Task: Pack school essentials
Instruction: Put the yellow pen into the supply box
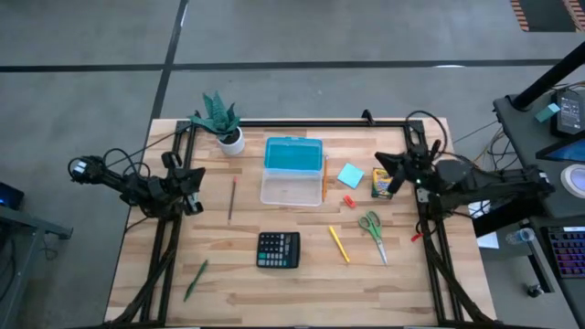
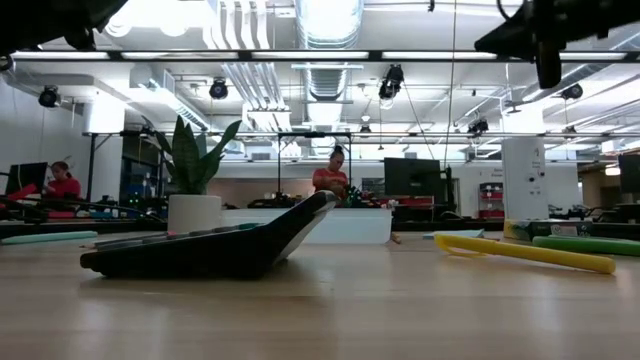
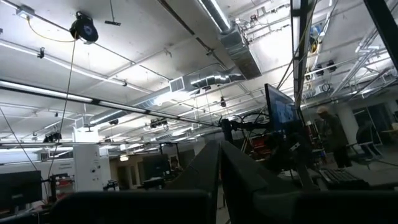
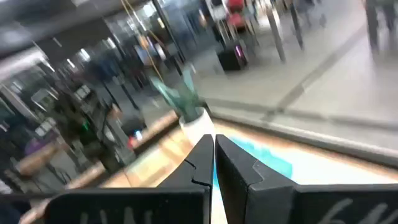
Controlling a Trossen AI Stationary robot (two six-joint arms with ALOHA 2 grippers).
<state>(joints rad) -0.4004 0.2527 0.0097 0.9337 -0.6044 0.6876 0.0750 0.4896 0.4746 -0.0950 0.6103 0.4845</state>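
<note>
Across the wooden table (image 1: 302, 297), school supplies lie unpacked around an open clear box (image 1: 292, 170) with a blue lid at upper centre: scissors (image 1: 372, 230), yellow pencil (image 1: 339, 244), crayon box (image 1: 381, 182) and note pad (image 1: 350, 175) to its right, a green pen (image 1: 196, 279) at lower left. The left arm waits while the right arm moves, left gripper (image 1: 195, 187) and right gripper (image 1: 388, 174) pressed together, holding nothing, presumably to begin.
</note>
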